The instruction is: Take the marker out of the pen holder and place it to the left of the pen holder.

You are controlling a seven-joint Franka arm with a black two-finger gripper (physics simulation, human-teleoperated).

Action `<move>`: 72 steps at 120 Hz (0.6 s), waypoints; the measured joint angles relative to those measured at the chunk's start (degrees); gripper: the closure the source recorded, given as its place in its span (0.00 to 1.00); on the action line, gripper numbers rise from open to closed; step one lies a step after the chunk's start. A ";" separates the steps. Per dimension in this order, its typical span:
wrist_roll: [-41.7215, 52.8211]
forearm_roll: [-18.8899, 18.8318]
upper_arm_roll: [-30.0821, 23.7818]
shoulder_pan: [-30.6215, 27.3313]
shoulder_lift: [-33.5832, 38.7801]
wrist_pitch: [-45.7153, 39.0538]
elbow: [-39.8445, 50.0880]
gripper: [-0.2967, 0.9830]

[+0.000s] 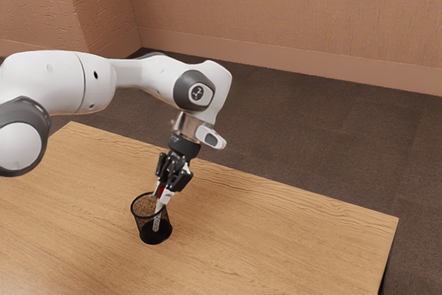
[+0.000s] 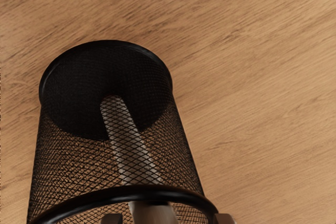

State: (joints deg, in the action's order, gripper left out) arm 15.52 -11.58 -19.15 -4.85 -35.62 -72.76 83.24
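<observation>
The gripper (image 1: 164,193) points down at the pen holder's rim in the exterior view, around the upper end of the marker (image 1: 157,217). That pale marker leans inside the black mesh pen holder (image 1: 144,226), its lower end near the bottom. Two fingertips of the gripper (image 2: 168,219) show at the wrist view's lower edge, standing well apart. Between them passes the marker (image 2: 131,148), with a gap beside it, so the gripper is open. The pen holder (image 2: 184,153) stands upright, its rim just under the hand.
The wooden table (image 1: 276,240) extends around the pen holder, with its far edge behind the arm. A brown wall (image 1: 290,12) rises beyond the dark floor (image 1: 297,115).
</observation>
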 joint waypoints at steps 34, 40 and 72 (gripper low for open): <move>-0.21 -0.01 0.17 0.11 0.70 -0.03 -0.07 0.77; -0.22 -0.05 0.17 0.10 1.08 0.02 -0.03 0.78; -0.10 -0.44 0.45 -0.03 4.61 2.66 0.30 0.83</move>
State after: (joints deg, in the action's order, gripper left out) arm 15.43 -12.02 -18.70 -4.88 -31.00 -70.10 83.53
